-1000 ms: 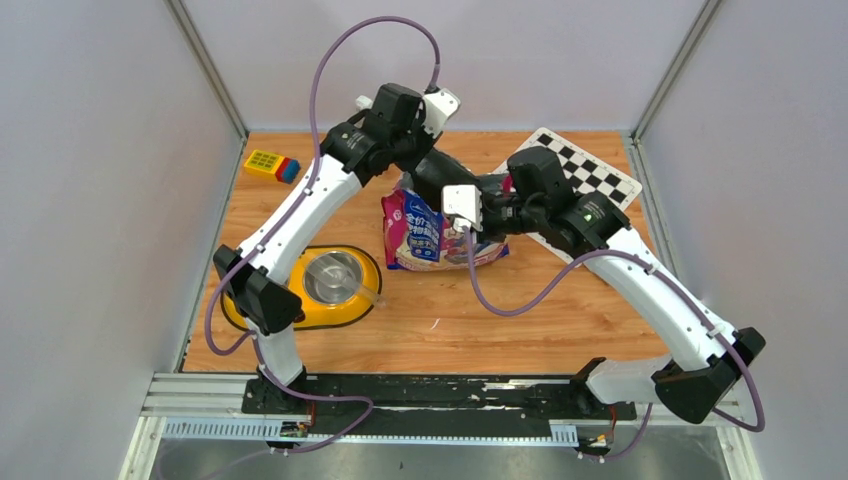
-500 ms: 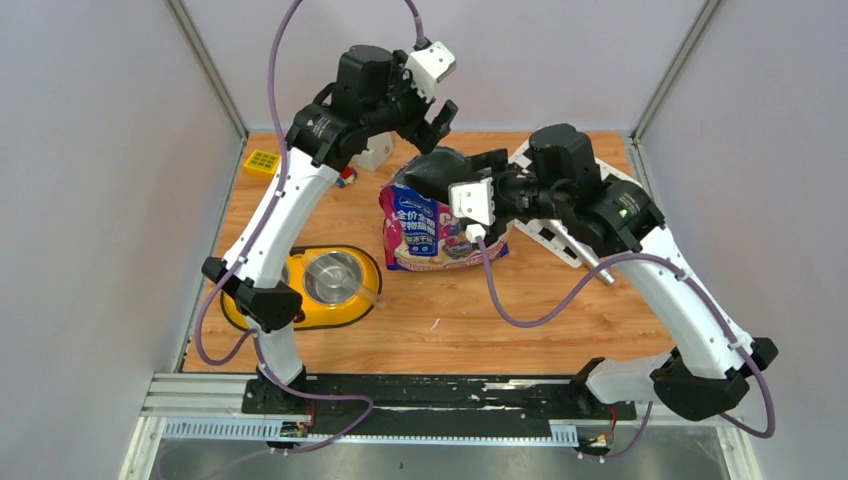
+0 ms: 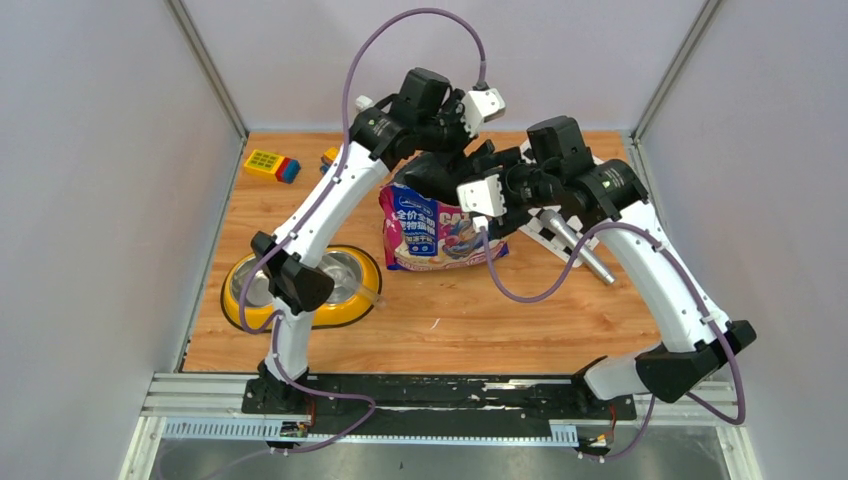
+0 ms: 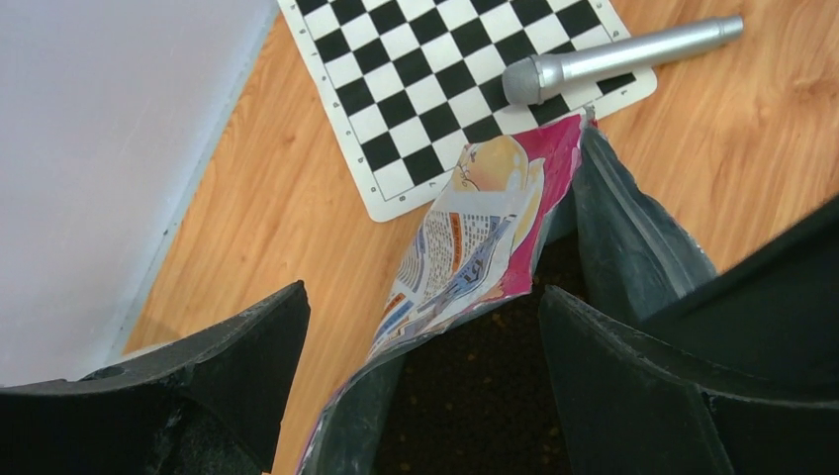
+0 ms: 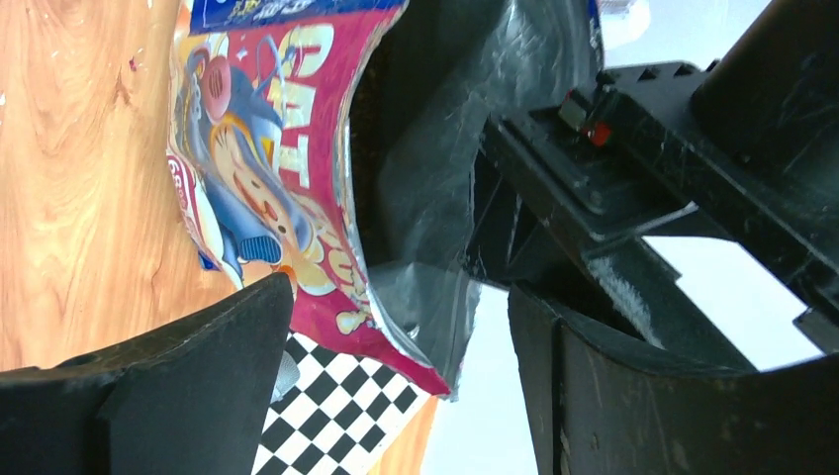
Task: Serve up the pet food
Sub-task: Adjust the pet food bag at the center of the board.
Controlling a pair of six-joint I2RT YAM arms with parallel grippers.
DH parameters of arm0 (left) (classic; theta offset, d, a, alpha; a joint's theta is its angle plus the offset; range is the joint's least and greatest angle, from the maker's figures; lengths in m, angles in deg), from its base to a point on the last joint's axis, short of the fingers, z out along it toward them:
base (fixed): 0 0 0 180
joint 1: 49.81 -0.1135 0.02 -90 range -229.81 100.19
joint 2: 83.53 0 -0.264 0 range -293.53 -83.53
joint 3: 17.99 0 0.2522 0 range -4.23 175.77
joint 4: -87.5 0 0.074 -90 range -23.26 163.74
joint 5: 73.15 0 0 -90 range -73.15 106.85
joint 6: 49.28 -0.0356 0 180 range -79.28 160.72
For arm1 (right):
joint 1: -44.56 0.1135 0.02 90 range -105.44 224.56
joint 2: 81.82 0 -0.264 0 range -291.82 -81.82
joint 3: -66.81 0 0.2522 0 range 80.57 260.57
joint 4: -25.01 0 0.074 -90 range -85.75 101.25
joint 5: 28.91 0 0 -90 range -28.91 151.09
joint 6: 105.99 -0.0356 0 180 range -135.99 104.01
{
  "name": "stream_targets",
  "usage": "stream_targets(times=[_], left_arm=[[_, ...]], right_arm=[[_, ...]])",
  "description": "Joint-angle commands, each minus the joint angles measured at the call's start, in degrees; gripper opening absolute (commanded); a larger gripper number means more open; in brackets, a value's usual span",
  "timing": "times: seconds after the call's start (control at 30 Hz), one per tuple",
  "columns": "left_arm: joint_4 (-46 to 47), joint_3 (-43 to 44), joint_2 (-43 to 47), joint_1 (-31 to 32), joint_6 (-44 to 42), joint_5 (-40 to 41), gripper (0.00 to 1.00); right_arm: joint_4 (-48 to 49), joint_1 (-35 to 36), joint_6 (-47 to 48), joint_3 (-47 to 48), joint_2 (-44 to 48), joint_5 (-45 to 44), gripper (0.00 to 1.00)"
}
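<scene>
The wooden bench carries everything. Toward its far right corner lies a checkered board. The glossy pink cat-food bag sits at mid-bench, nearer the far edge, and its top touches the board's near corner. The yellow double-bowl feeder rests by the left edge, close beside the bag and partly hidden behind my left arm.

Both my arms reach over the bag's top and meet there. My left gripper hangs over the torn mouth with its fingers spread wide. The printed flap and dark lining rise between them, and neither finger presses on it. My right gripper is also spread, and the bag's edge and crumpled lining stand in the gap unpinched.

A silver microphone lies across the board's edge, its head just beside the bag's top. Toy blocks sit in the far left corner. The pet food shows dimly as dark pellets down inside the open bag.
</scene>
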Motion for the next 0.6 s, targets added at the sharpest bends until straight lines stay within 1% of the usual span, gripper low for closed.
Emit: stream_targets(times=[0.0, 0.07, 0.1, 0.13, 0.17, 0.2, 0.23, 0.27, 0.33, 0.43, 0.47, 0.57], left_arm=[[-2.04, 2.33, -0.20, 0.92, -3.66, -1.53, 0.93], [-2.26, 2.56, -0.79, 0.94, -4.01, -1.30, 0.90], [-2.28, 2.59, -0.98, 0.99, -4.10, -1.21, 0.86], [-2.36, 2.58, -0.97, 1.01, -4.35, -1.20, 0.81], [-2.32, 2.61, -1.14, 1.03, -4.45, -1.12, 0.79], [-2.35, 2.59, -1.18, 1.08, -4.63, -0.99, 0.73], [-2.36, 2.60, -1.34, 1.16, -4.88, -0.96, 0.70], [-2.38, 2.63, -1.41, 1.18, -5.02, -0.60, 0.63], [-2.63, 2.72, -1.78, 1.33, -5.38, -0.34, 0.55], [-3.09, 2.98, -2.45, 1.74, -6.08, 0.18, 0.50], [-3.15, 3.04, -2.58, 1.87, -6.15, 0.39, 0.48], [-2.85, 3.40, -3.15, 2.19, -6.32, 1.50, 0.43]], right_arm=[[0.56, -2.20, 3.83, -1.33, 0.22, 4.13, 0.81], [0.40, -2.21, 4.71, -3.95, 0.52, 4.97, 0.81], [0.35, -2.24, 5.08, -4.82, 0.59, 5.53, 0.80], [0.40, -2.22, 5.25, -5.55, 0.59, 6.10, 0.80], [0.43, -2.17, 5.21, -5.99, 0.61, 6.76, 0.79], [0.47, -2.21, 5.01, -6.30, 0.42, 7.42, 0.78], [0.63, -2.22, 4.82, -6.52, 0.30, 8.03, 0.76], [0.74, -2.15, 4.53, -6.63, 0.21, 8.65, 0.74], [0.92, -2.22, 3.79, -6.66, 0.16, 9.68, 0.66], [1.78, -2.17, 3.10, -6.73, 0.82, 10.55, 0.47], [1.98, -2.17, 3.08, -6.76, 1.19, 10.77, 0.42], [2.06, -2.11, 2.77, -6.32, 1.80, 11.30, 0.32]])
